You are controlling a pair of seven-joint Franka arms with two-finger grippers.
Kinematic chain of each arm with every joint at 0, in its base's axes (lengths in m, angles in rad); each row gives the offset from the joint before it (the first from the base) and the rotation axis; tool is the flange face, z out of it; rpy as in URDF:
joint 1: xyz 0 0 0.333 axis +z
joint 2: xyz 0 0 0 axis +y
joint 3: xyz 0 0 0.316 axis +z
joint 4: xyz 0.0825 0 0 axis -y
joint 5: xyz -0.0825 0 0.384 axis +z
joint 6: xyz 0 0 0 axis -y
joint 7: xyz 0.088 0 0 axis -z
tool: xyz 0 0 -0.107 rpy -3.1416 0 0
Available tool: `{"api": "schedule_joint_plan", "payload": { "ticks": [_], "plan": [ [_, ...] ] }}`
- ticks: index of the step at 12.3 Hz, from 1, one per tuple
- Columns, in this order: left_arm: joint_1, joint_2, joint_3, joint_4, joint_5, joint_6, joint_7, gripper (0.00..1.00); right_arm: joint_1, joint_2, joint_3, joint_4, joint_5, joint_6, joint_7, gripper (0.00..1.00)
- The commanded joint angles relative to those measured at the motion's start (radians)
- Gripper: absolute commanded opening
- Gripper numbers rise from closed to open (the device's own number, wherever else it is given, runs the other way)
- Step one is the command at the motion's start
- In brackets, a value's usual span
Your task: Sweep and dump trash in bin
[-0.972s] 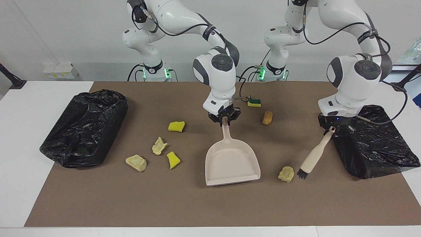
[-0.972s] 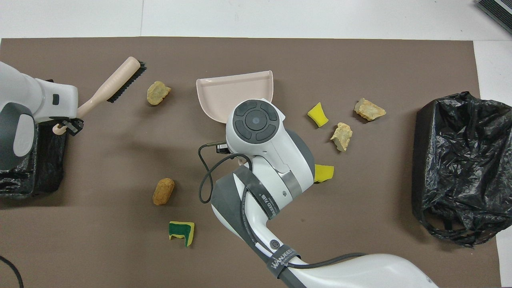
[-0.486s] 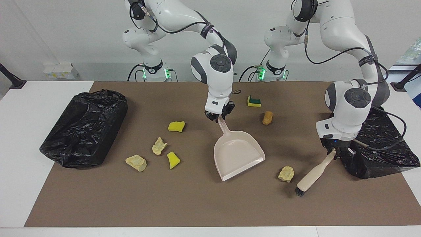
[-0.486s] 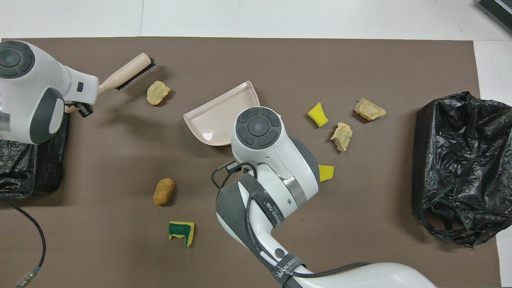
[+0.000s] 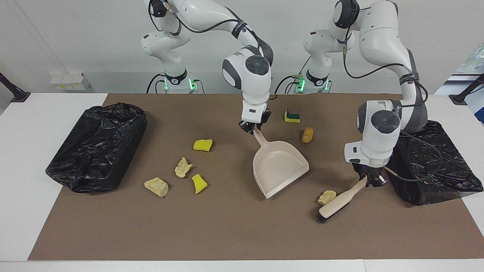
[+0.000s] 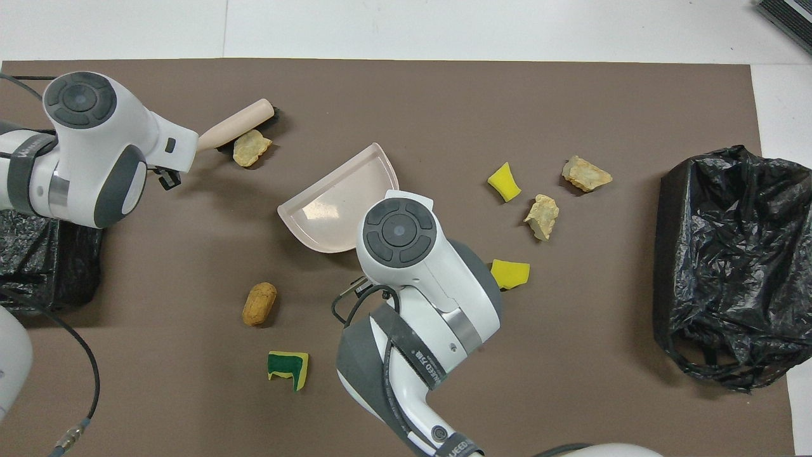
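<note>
Left claw (image 5: 371,182), clenched on brush (image 5: 337,204), swung its bristles against pale chunk (image 5: 327,196); right claw (image 5: 252,127) turned gripped dustpan (image 5: 278,167) toward it. Sweep-in looked imminent; other trash lay scattered on the worktop.

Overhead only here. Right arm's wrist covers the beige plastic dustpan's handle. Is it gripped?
Observer: Yes. The right gripper is shut on the handle end of the beige plastic dustpan.
Operator: Pan flat?
Observer: No, it is tilted: handle raised, front lip low, at or near the brown mat.
Operator: Brush bristles down?
Observer: The left gripper holds the beige hand brush slanted, black bristles down at the mat beside the pale yellow crumbly chunk.
</note>
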Motion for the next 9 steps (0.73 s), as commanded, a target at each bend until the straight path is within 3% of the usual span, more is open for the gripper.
{"api": "schedule_joint_plan", "payload": {
  "ticks": [1, 5, 9],
  "plan": [
    [0.007, -0.162, 0.01, -0.204, 0.015, -0.004, 0.114, 0.0, -0.01, -0.023, 0.002, -0.042, 0.018, 0.064, -0.055, 0.0],
    [0.012, -0.353, 0.008, -0.451, 0.012, -0.028, 0.107, 0.0, -0.009, -0.017, 0.002, -0.068, 0.018, 0.142, -0.092, 0.0],
    [0.012, -0.523, 0.008, -0.609, -0.035, -0.105, 0.069, 0.0, 0.002, -0.028, 0.002, -0.086, 0.019, 0.121, -0.101, 0.0]
  ]
}}
